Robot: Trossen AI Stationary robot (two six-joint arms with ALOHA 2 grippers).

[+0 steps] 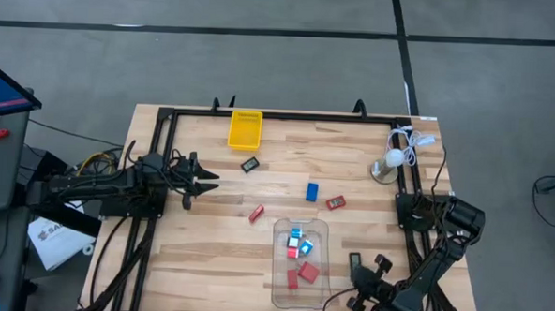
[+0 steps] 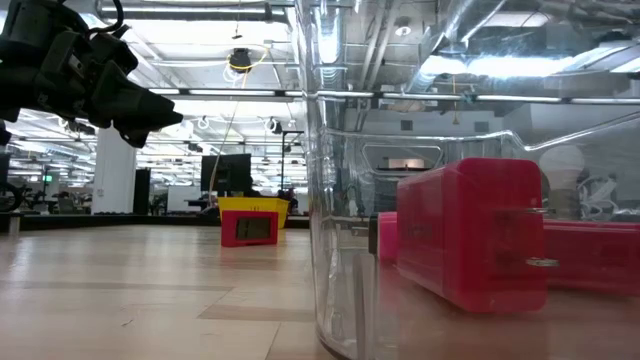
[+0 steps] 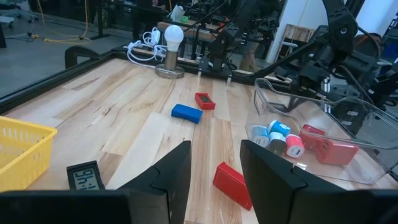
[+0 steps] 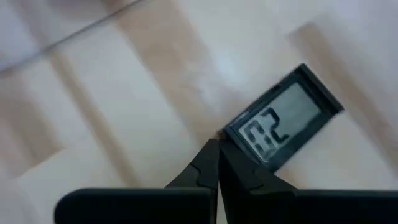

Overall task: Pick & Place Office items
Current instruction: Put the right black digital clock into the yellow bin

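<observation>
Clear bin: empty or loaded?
Loaded. The clear bin holds red blocks and white-and-cyan bits; the low view shows red pieces behind its wall.

**Readable text: one number on a small screen**

A small black rectangle with a pale screen (image 4: 283,118) lies on the wooden table (image 4: 93,93), and its screen shows the digits "02". A second black rectangle with a pale screen (image 3: 85,177) beside the yellow tray (image 3: 18,146) carries dark marks too small to read. Nothing else is legible.
</observation>
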